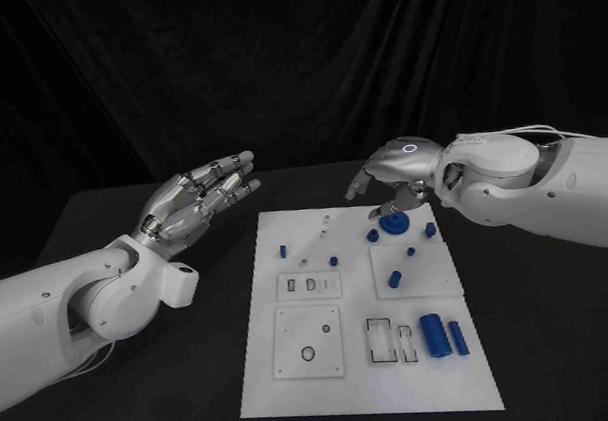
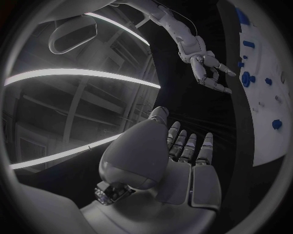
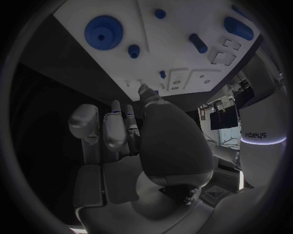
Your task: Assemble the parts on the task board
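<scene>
The white task board (image 1: 300, 392) lies in the middle of the table. A blue gear (image 1: 396, 224) sits near its far edge, with small blue pegs (image 1: 412, 252) around it. Two blue cylinders (image 1: 434, 335) lie side by side at the near right. My right hand (image 1: 395, 177) hovers over the board's far edge just above the gear, fingers apart and pointing down, holding nothing. In the right wrist view the gear (image 3: 103, 30) lies beyond the fingers of that hand (image 3: 128, 131). My left hand (image 1: 201, 195) is raised off the board's far left corner, fingers spread and empty.
Square white inserts with slots and a ring (image 1: 308, 353) occupy the board's near left. Black table surface (image 1: 135, 408) surrounds the board on all sides. The left wrist view shows my left hand (image 2: 177, 156), the right hand (image 2: 207, 70) and the board (image 2: 268, 122).
</scene>
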### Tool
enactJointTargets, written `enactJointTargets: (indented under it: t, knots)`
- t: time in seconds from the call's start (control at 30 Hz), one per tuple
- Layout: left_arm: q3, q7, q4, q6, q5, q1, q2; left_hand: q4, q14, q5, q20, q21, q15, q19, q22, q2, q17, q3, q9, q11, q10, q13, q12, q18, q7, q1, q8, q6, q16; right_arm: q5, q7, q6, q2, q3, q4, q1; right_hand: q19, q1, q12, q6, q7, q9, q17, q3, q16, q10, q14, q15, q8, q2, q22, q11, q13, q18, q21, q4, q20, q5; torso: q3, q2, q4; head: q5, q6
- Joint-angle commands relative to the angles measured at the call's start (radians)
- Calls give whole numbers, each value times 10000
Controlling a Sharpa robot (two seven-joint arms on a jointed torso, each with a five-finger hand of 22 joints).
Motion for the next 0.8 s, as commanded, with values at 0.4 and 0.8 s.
enactJointTargets:
  t: [0.4, 0.8]
  knots:
    - [11, 1252, -176, 429, 2, 32, 118, -44, 179, 166, 13, 101, 52, 183, 26, 0, 23, 271, 59, 132, 128, 25, 222, 44, 66, 215, 197, 522, 223, -300, 164, 487, 73, 4, -322, -314, -461, 88, 640, -594, 229, 429, -487, -113, -315, -1257, -393, 117, 328, -168, -764, 165, 682, 115, -705, 241, 143, 879, -7, 73, 121, -141, -70]
    - [10, 1292, -286, 564, 1, 30, 219, -115, 162, 229, 9, 102, 57, 198, 20, 64, 16, 497, 62, 126, 131, 18, 209, -2, 57, 334, 245, 643, 244, -299, 204, 729, -86, 3, -342, -483, -520, 177, 1971, -187, 268, 1380, -587, 273, -422, -1715, -510, 108, 1302, 81, -793, 129, 1693, 148, -959, -52, 137, 3215, -50, -106, 121, -185, -73]
